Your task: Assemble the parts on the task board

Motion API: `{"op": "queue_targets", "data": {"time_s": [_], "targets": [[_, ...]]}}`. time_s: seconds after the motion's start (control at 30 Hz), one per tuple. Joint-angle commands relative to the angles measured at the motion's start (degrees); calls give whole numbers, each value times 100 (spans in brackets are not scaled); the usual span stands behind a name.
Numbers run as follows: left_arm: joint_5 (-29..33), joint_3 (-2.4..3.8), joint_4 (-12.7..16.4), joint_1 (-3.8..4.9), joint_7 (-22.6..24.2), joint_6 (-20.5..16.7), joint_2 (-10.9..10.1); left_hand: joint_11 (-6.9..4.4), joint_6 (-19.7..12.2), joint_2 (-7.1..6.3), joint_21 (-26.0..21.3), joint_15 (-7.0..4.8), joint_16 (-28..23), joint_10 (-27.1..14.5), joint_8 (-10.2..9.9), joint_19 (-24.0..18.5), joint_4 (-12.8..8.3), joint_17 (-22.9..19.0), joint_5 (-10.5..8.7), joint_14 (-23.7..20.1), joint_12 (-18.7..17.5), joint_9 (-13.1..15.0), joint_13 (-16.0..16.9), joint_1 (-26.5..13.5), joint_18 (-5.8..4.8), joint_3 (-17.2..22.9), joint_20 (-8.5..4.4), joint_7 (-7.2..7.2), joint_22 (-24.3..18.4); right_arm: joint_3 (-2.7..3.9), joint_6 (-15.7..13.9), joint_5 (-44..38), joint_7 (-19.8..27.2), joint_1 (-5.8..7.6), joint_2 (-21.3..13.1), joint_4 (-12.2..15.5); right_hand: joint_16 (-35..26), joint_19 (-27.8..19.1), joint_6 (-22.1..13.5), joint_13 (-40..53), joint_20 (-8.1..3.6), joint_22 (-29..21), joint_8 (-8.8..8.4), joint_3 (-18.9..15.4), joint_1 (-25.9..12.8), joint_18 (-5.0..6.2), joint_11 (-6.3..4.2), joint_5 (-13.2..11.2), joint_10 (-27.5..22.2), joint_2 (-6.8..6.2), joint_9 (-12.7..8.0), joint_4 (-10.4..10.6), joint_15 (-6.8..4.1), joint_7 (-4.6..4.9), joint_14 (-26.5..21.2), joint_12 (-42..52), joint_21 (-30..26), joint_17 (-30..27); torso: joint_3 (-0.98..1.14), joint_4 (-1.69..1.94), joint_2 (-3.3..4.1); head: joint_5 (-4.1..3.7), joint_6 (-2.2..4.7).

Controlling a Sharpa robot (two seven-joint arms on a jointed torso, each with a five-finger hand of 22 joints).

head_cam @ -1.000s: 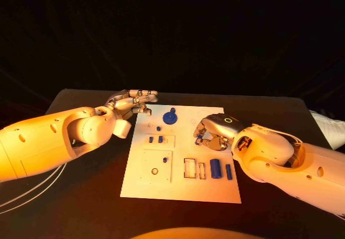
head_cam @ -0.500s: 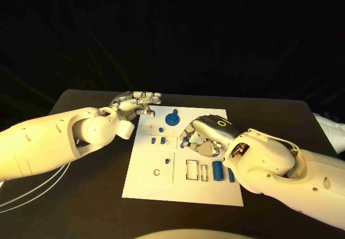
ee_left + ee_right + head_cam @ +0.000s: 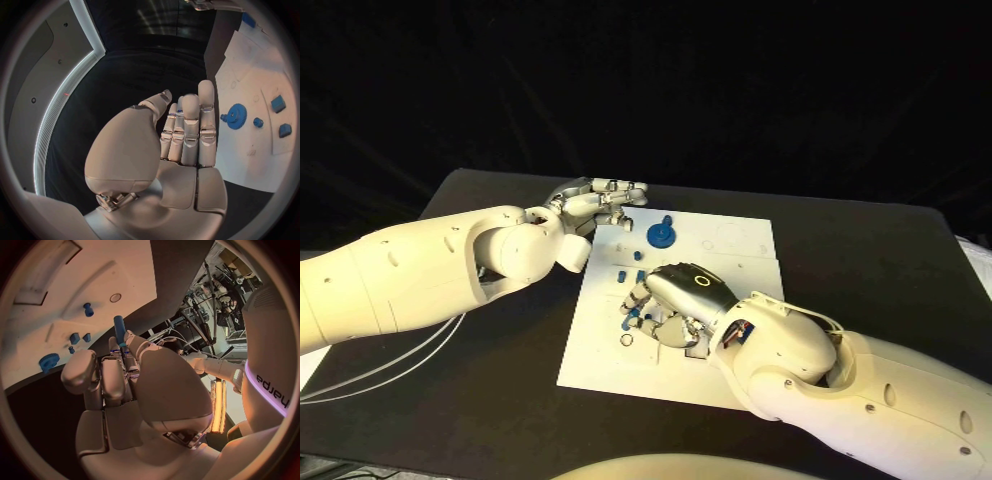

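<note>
Right hand [image 3: 122, 375] grips a blue cylinder [image 3: 119, 330] above the task board [image 3: 733, 250].

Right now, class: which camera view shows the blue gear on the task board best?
The left wrist view: the blue gear lies unobstructed, teeth visible. The head view shows it small; the right wrist view catches it at the board's edge.

Light fell from above onto the board [image 3: 733, 240], which stood bright against a dim table [image 3: 877, 260] and a black backdrop. The arms showed soft glare along their upper shells. The right hand [image 3: 678, 300] cast shadow on the board beneath it. Both wrist views bent straight edges strongly and darkened toward the rim.
</note>
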Motion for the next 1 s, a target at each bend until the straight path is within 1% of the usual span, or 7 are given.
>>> {"op": "queue_targets", "data": {"time_s": [0.03,0.1,0.17,0.27,0.43,0.6,1.0], "targets": [[-48,3,-2,2,-3,126,33,13,-14,28,-27,-14,-25,-38,3,-10,-33,-6,-6,-38,19,0,9,-13,56,0,21,12,-8,-23,95,-82,244,-99,116,-154,28,18,21,9,-11,9,-30,428,-5,-80,-261,20,316,-28,5,-401,-16,23,204,-1,35,4,6,-2,10,43,-21],[-54,3,-4,2,-5,128,42,13,-14,28,-27,-14,-25,-38,3,-10,-33,-6,-6,-38,19,0,9,-13,56,0,21,12,-8,-36,124,-86,288,-166,196,-247,31,18,20,10,-10,14,-32,435,-12,-81,-259,22,316,-30,5,-404,-15,25,204,-6,38,6,12,-14,10,64,-35],[-58,3,-5,2,-8,133,50,13,-14,28,-27,-14,-25,-38,3,-10,-33,-6,-6,-38,19,0,9,-13,56,0,21,12,-8,-49,160,-89,317,-217,255,-320,31,18,20,10,-10,14,-32,435,-12,-81,-259,22,316,-30,5,-404,-15,25,204,-6,38,6,12,-10,10,75,-41],[-61,3,-8,2,-11,138,57,13,-14,28,-27,-14,-25,-38,3,-10,-33,-6,-6,-38,19,0,9,-13,56,0,21,12,-8,-63,217,-92,326,-254,296,-381,35,15,19,10,-9,12,-35,445,-24,-81,-256,25,315,-32,4,-409,-13,29,204,-13,38,9,10,3,7,85,-61],[-63,3,-8,2,-15,141,54,13,-14,28,-27,-14,-25,-38,3,-10,-33,-6,-6,-38,19,0,9,-13,56,0,21,12,-8,-79,273,-173,267,-287,290,-439,35,13,18,10,-7,9,-39,451,-36,-80,-254,25,314,-35,4,-411,-11,31,203,-19,37,8,8,-5,5,103,-82],[-64,3,-8,2,-17,143,41,13,-14,28,-27,-14,-25,-38,3,-10,-33,-6,-6,-38,19,0,9,-13,56,0,21,12,-8,-83,242,-290,185,-299,247,-419,37,13,16,11,-5,17,-43,457,-56,-82,-251,25,314,-41,4,-413,-8,34,203,-27,43,7,16,-11,10,113,-91],[-72,3,-5,2,-23,155,18,16,-17,26,-30,-13,-26,-43,4,-11,-37,-11,-7,-42,26,0,10,-15,56,-3,22,15,-9,-58,165,-461,81,-306,94,-221,40,11,19,13,-4,20,-44,459,-72,-82,-251,26,317,-51,4,-417,-6,34,203,-32,46,9,9,-10,2,111,-125]]}}
